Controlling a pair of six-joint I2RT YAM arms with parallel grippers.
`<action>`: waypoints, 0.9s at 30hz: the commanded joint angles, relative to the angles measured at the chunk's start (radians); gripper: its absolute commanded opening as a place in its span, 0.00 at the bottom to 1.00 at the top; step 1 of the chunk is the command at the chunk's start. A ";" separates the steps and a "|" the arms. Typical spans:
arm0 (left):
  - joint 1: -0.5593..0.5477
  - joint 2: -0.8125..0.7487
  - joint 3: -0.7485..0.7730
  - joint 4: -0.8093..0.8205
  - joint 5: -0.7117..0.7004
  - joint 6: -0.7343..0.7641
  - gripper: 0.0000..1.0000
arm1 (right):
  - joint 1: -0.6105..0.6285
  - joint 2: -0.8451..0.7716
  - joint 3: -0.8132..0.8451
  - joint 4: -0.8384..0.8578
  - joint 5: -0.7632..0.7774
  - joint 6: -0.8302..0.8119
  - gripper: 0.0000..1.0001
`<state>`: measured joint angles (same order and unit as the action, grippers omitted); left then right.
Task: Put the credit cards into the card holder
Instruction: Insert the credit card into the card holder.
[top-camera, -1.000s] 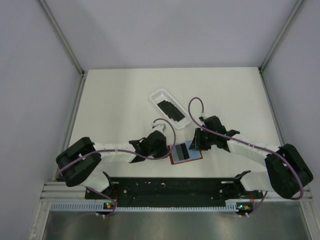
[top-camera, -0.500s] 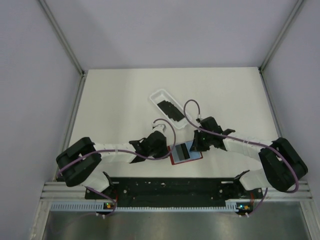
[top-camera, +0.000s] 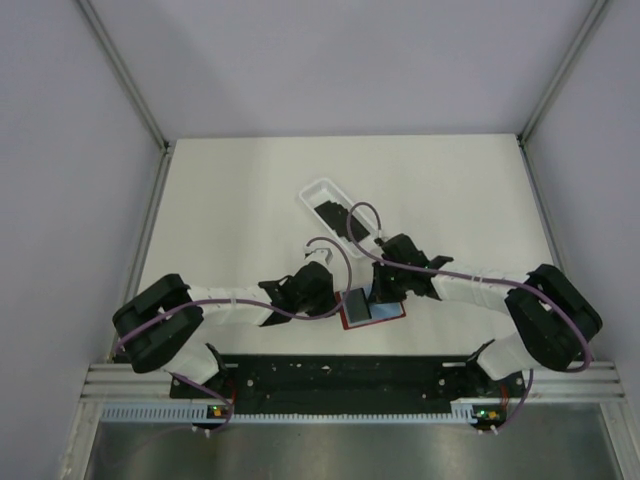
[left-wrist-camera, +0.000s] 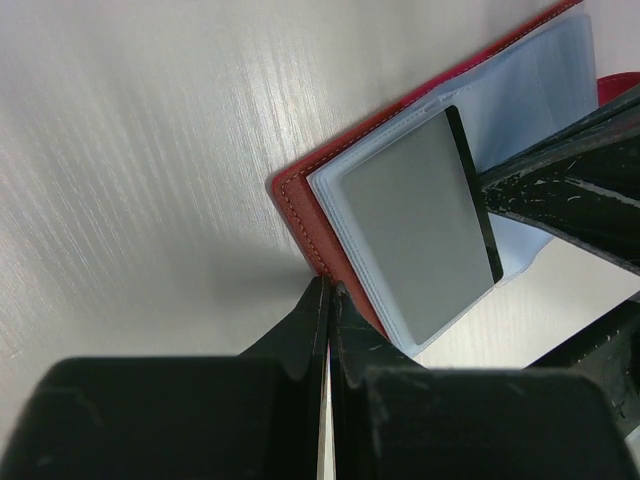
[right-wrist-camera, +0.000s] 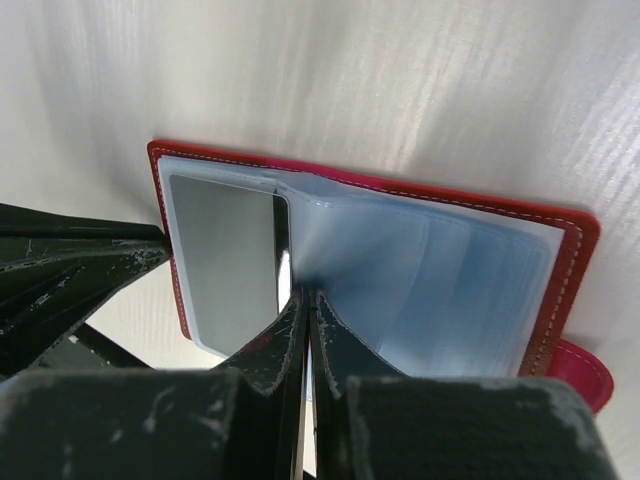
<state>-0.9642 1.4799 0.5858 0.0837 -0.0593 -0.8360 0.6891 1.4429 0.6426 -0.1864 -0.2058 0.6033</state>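
white table (top-camera: 230, 200), open red card holder (top-camera: 392, 313), white tray (top-camera: 316, 193)

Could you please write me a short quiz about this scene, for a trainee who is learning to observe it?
1. True or false: the card holder lies closed.
2. Where do the loose credit cards lie? A) in the white tray B) on the bare table C) under the card holder
3. Fill in: the left gripper and the right gripper are both ____.
Key: 1 false; 2 A; 3 shut.
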 joint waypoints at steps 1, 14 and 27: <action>-0.013 0.019 -0.001 0.022 0.010 0.000 0.00 | 0.055 0.037 0.043 0.018 0.006 0.009 0.00; -0.015 0.007 -0.007 0.018 0.000 -0.002 0.00 | 0.087 -0.080 0.086 -0.093 0.152 -0.033 0.12; -0.015 0.006 -0.004 0.011 -0.002 -0.002 0.00 | 0.086 -0.259 0.147 -0.369 0.471 -0.108 0.65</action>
<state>-0.9726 1.4803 0.5850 0.0864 -0.0601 -0.8394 0.7658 1.1858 0.7551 -0.4511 0.1444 0.5194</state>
